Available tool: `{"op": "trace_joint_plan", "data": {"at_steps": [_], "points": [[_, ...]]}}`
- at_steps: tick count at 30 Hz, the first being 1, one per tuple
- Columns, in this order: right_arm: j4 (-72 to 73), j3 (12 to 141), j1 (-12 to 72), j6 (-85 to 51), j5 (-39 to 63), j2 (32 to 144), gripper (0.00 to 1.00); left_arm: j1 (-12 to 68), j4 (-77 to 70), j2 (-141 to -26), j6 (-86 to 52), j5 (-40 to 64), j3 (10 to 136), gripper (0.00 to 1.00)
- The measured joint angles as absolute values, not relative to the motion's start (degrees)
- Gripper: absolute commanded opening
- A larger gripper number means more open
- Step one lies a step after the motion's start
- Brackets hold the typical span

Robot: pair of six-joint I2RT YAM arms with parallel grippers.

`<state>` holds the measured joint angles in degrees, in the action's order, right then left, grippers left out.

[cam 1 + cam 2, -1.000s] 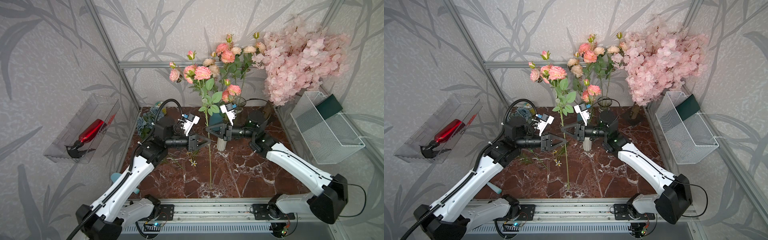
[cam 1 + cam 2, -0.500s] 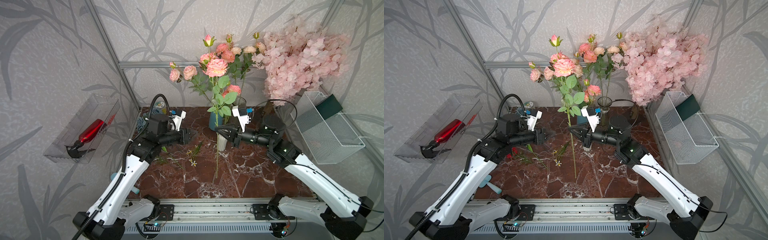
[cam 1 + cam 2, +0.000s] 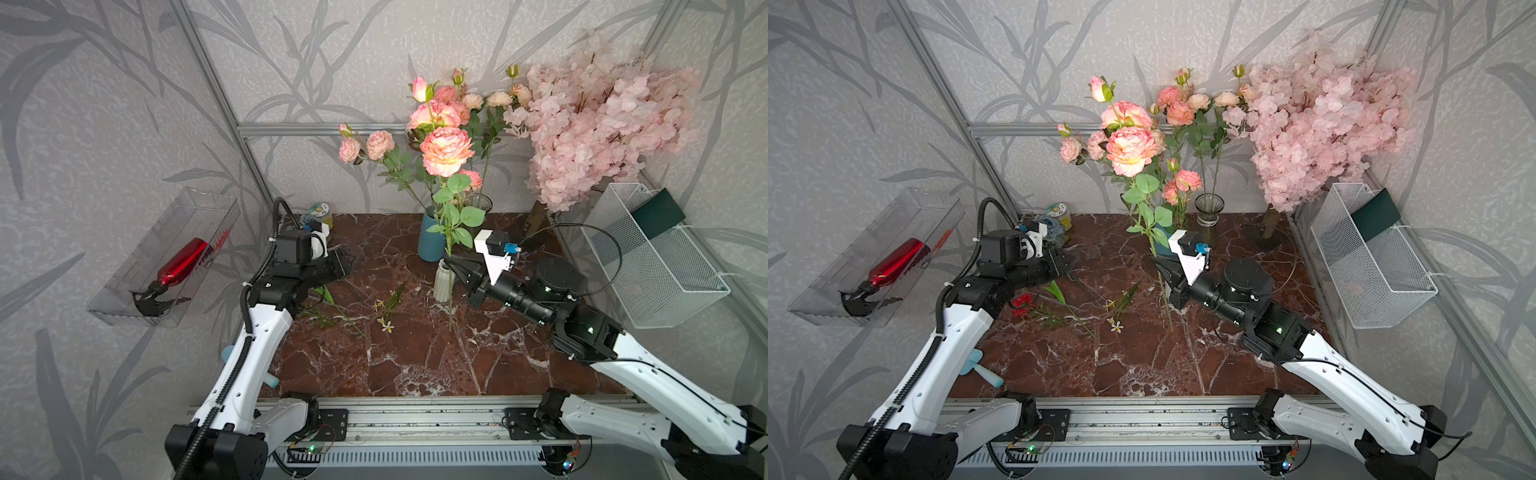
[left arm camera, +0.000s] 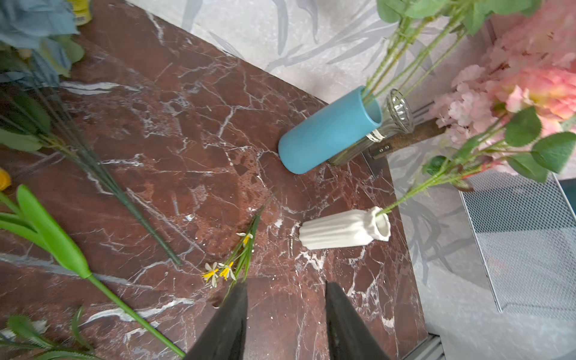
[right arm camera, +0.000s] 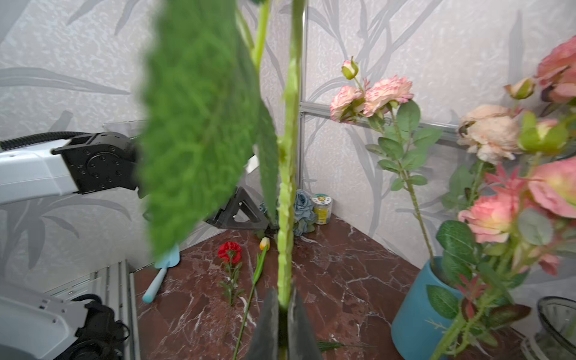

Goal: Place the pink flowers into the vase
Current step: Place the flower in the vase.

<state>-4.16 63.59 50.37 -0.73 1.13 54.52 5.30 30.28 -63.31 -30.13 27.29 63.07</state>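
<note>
The red-brown marble bench (image 3: 415,357) is boxed in by grey leaf-print walls. The right gripper (image 3: 451,264) is clamped on the stem of the pink flowers (image 3: 446,151), holding them upright mid-bench, just beside the white vase (image 3: 441,284). The left gripper (image 4: 286,284) hangs parted and empty near the left edge, over loose stems (image 3: 332,307). A blue vase (image 3: 430,241) stands by the rear edge, with a blossom tree (image 3: 602,120) in the rear right corner. A wire basket (image 3: 656,282) hangs on the right wall and a clear tray (image 3: 166,249) on the left.
</note>
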Motion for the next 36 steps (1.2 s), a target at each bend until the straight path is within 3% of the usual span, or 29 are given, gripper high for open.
{"op": "trace_joint_plan", "data": {"at_steps": [9, 18, 36], "points": [[-1.85, 62.46, 51.11, 3.68, -14.83, 51.40, 0.00, 1.21, 26.02, -64.36, -33.87, 30.70, 58.96, 0.42], [9.23, 57.78, 51.11, 7.57, -24.21, 46.83, 0.00, -0.36, 23.29, -65.10, -35.29, 33.06, 58.11, 0.42], [28.73, 53.91, 51.29, 15.92, -21.04, 57.47, 0.00, -2.42, 20.78, -65.01, -37.06, 35.38, 55.96, 0.42]]}}
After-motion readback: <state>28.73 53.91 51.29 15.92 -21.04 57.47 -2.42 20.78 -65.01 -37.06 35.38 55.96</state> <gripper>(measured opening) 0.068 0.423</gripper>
